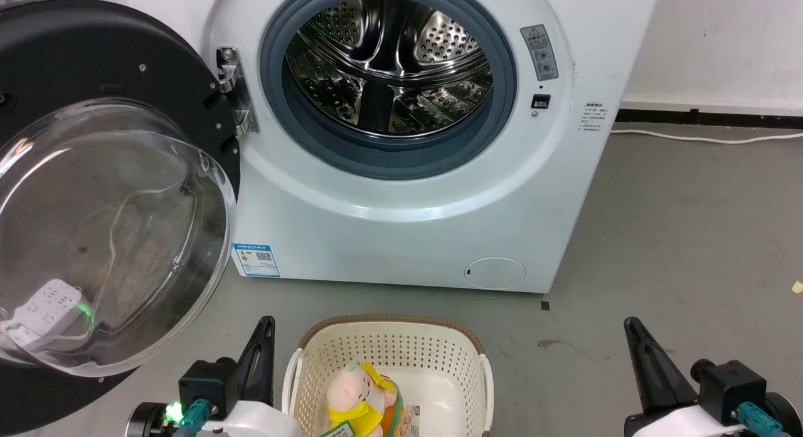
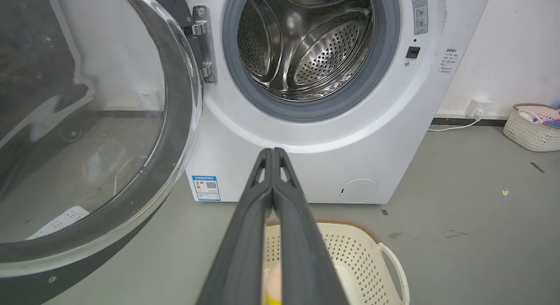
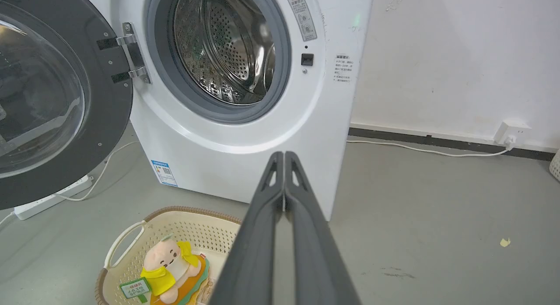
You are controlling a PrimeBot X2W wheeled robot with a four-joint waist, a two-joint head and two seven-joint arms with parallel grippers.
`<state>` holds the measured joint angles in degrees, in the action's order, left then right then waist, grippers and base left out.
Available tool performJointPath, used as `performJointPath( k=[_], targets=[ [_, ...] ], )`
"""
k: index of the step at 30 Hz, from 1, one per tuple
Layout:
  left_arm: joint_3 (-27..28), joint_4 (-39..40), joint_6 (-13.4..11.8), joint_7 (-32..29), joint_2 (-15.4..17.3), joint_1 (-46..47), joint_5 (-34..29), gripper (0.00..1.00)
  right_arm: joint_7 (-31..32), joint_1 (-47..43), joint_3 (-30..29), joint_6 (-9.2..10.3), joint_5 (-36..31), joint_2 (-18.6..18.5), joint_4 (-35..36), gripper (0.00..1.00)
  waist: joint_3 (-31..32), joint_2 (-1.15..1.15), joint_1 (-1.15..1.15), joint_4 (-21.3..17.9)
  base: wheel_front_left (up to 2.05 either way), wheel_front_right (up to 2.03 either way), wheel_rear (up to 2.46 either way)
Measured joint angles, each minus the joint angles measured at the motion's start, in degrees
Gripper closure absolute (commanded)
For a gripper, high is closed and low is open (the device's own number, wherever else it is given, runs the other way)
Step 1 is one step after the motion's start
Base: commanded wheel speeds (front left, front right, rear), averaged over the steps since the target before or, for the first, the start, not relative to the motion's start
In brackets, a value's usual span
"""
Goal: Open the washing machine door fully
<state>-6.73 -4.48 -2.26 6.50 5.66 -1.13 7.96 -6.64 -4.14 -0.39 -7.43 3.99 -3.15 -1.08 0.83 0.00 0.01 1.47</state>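
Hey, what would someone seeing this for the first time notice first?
The washing machine door hangs wide open at the left, its clear domed centre bulging outward. Right of it gapes the shiny steel drum, and in front sits a cream basket holding a plush toy.

The washing machine door hangs from the hinge on the left of the washer, swung out leftward, apart from the drum mouth. A power strip lies on the floor behind the door. On the floor before the washer sits a basket with a plush toy in it, between the left gripper and the right gripper. A cable runs along the floor's back edge, right of the washer.
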Motion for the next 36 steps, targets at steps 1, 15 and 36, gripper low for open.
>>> performJointPath(
  k=[1,15,36],
  targets=[
    [0.1,0.1,0.0,0.0,-0.1,0.0,-0.3,1.0,0.1,0.0,0.0,0.0,0.0,0.0,0.0,1.0,0.0,0.0,0.0,0.0,0.0,0.0,0.0],
    [1.8,1.1,0.5,-1.6,-0.9,0.0,-1.9,1.0,1.7,1.2,0.1,0.0,-0.8,0.0,0.3,1.0,-0.2,0.0,0.0,-0.4,0.0,0.0,0.0],
    [4.1,2.6,1.4,-4.0,-1.6,0.2,-4.9,1.0,4.1,2.3,0.2,-0.01,-2.5,0.0,0.5,1.0,-0.5,0.0,0.0,-0.9,0.0,0.0,0.0]
  ],
)
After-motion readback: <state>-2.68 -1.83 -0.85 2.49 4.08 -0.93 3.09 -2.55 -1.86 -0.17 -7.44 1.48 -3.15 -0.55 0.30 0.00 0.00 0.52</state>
